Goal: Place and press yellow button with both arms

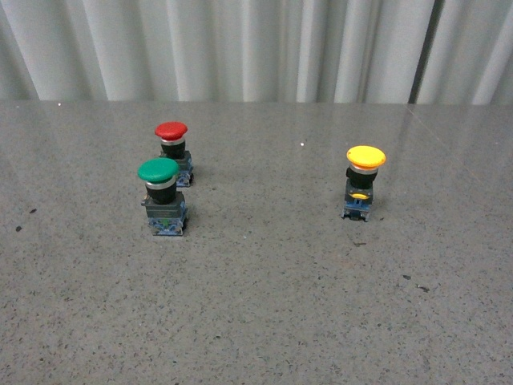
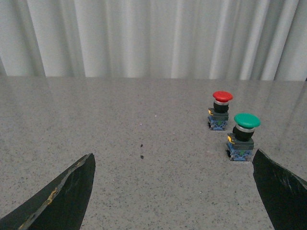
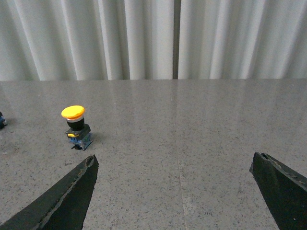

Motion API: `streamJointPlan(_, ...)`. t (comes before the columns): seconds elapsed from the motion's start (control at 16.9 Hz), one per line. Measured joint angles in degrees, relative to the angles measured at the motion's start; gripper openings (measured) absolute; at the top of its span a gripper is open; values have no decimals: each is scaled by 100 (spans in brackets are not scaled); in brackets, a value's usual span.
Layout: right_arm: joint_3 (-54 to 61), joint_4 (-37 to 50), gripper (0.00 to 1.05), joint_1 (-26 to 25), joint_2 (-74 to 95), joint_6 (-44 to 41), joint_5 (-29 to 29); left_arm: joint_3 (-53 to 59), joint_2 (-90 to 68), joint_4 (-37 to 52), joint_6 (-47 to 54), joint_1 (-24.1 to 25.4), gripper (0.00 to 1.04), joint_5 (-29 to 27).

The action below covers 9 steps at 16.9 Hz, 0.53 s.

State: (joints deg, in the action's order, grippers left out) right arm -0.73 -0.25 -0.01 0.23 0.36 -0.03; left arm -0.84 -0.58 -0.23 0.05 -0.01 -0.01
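On my front camera I log three push-buttons standing on a grey speckled table, with neither arm in sight there. The yellow button stands alone on the right side of the table, well apart from the other two; it is upright, its long axis vertical, the wide yellow cap on top and facing up, black neck below, dark body with a yellow mark turned toward my camera, blue base on the table. On the left side stand the green button and, behind it with a clear gap between them, the red button, both upright, caps up. A pale pleated curtain closes the far edge. From the left wrist I see the left gripper with its two dark fingers spread wide apart and nothing between them, the green and red buttons ahead of it. From the right wrist the right gripper is likewise spread wide and holding nothing, with the yellow button ahead toward one finger's side, clear of it.
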Motion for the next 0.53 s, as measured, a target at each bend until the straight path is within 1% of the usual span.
streamJointPlan(0.53, 0, 0, 98, 0, 0, 0, 2, 0, 0, 0, 0, 0, 98, 0)
